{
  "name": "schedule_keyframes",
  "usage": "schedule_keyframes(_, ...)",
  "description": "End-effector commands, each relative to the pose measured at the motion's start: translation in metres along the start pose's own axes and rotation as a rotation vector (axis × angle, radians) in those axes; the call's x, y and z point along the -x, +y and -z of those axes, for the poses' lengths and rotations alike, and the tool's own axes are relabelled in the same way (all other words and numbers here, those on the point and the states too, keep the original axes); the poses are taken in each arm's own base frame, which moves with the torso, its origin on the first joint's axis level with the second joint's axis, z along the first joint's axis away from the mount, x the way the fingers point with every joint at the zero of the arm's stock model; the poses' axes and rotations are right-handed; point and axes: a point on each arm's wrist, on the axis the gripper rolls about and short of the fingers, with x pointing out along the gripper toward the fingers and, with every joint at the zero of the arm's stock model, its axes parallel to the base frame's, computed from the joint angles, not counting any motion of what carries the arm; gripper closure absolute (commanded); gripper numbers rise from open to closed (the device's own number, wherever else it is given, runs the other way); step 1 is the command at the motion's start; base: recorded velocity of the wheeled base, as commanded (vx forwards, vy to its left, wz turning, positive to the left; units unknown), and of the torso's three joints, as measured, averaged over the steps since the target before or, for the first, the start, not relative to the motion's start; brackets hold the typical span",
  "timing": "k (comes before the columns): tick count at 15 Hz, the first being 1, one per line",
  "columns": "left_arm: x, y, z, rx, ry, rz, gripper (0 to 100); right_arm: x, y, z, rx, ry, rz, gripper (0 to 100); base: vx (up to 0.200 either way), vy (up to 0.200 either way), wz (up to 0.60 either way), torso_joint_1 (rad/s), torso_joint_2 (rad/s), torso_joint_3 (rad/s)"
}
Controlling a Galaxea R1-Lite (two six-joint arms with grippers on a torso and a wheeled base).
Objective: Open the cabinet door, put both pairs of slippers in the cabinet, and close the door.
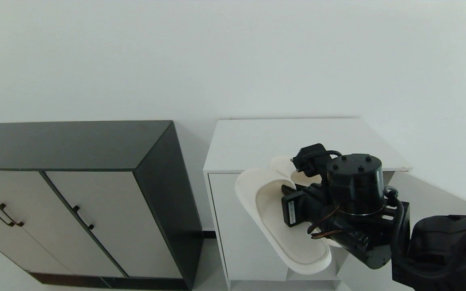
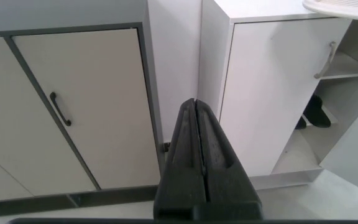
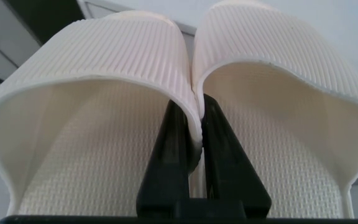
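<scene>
Slippers (image 3: pixel 104 93), cream, sit clamped in the right gripper (image 3: pixel 194 140) before the white cabinet (image 2: pixel 260 93); its lower shelf holds dark slippers (image 2: pixel 316 112). Left gripper (image 2: pixel 196 111) pressed together.

I can read no word, number or sign anywhere here. The one bit of print I find is a small white label (image 1: pixel 292 208) on the black housing (image 1: pixel 300 199) on my right arm (image 1: pixel 356 190), in the head view, and its marks are too small to make out
</scene>
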Motion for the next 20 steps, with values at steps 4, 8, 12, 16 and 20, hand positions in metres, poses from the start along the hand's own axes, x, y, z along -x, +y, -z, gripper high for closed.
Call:
schedule_keyframes(4, 0.0000, 0.0000, 0.0000, 0.000, 0.000, -0.001, 100, -0.0011, 0.0003, 0.0023, 0.005, 0.007, 0.001, 100, 0.000, 0.000, 0.00, 0.000, 0.00, 0.000)
schedule_keyframes(8, 0.0000, 0.0000, 0.0000, 0.000, 0.000, -0.001, 100, -0.0011, 0.0003, 0.0023, 0.005, 0.007, 0.001, 100, 0.000, -0.100, 0.00, -0.001, 0.00, 0.000)
schedule_keyframes(12, 0.0000, 0.0000, 0.0000, -0.002, 0.000, -0.001, 100, 0.0004, -0.0004, 0.0016, 0.004, 0.006, 0.002, 100, 0.000, -0.200, 0.00, 0.005, 0.00, 0.002)
schedule_keyframes(16, 0.0000, 0.0000, 0.0000, -0.002, 0.000, -0.001, 100, 0.0020, -0.0011, 0.0012, 0.005, 0.005, 0.000, 100, 0.000, -0.200, 0.00, 0.002, 0.00, 0.001)
schedule_keyframes(20, 0.0000, 0.0000, 0.0000, -0.002, 0.000, -0.001, 100, 0.0035, -0.0008, 0.0030, 0.008, 0.010, -0.002, 100, 0.000, -0.200, 0.00, 0.004, 0.00, 0.005)
